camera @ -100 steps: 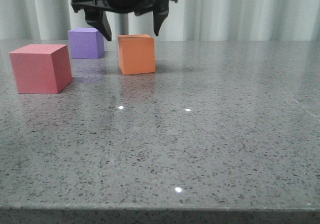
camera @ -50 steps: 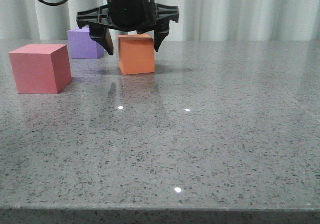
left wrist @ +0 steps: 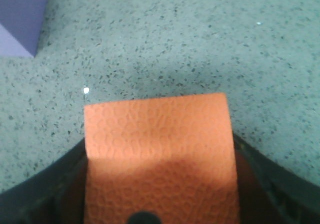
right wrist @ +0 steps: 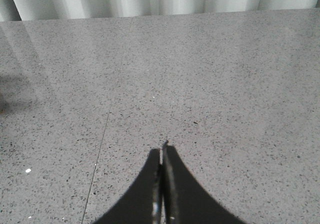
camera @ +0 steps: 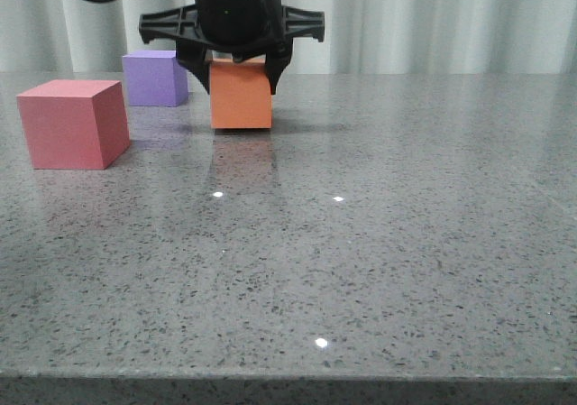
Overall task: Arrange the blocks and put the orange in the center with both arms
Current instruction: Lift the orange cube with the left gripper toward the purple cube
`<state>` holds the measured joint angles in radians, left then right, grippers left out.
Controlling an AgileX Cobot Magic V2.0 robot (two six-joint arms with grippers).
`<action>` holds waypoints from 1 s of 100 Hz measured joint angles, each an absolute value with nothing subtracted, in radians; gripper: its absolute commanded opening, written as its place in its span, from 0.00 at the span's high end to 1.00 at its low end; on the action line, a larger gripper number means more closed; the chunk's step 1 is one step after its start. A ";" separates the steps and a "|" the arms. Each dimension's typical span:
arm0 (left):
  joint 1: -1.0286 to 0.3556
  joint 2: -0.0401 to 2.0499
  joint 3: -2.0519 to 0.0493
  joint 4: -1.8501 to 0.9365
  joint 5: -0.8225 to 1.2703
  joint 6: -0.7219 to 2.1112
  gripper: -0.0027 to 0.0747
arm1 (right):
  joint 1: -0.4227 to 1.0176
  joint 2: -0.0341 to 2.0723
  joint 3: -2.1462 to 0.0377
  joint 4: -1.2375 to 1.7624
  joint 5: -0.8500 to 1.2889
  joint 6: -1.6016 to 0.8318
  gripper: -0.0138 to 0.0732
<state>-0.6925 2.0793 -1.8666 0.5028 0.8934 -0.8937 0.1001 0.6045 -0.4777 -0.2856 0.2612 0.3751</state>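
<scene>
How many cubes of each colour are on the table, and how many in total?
Orange cube: 1
Purple cube: 1
Pinkish-red cube: 1
Total: 3

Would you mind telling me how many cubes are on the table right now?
3: the pinkish-red cube nearest on the left, the purple cube behind it, and the orange cube between the left gripper's fingers. None looks hidden.
</scene>
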 measured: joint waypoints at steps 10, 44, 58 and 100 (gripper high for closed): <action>-0.692 2.048 -1.880 0.464 0.907 -0.795 0.58 | 0.100 0.605 -0.478 -0.286 0.261 0.375 0.92; -0.625 1.834 -1.849 0.440 0.922 -0.608 0.58 | 0.100 0.605 -0.478 -0.286 0.261 0.375 0.92; -0.545 1.766 -1.754 0.357 0.875 -0.533 0.58 | 0.100 0.605 -0.478 -0.286 0.261 0.375 0.92; -0.347 1.730 -1.602 0.167 0.729 -0.286 0.59 | 0.100 0.605 -0.478 -0.286 0.261 0.375 0.92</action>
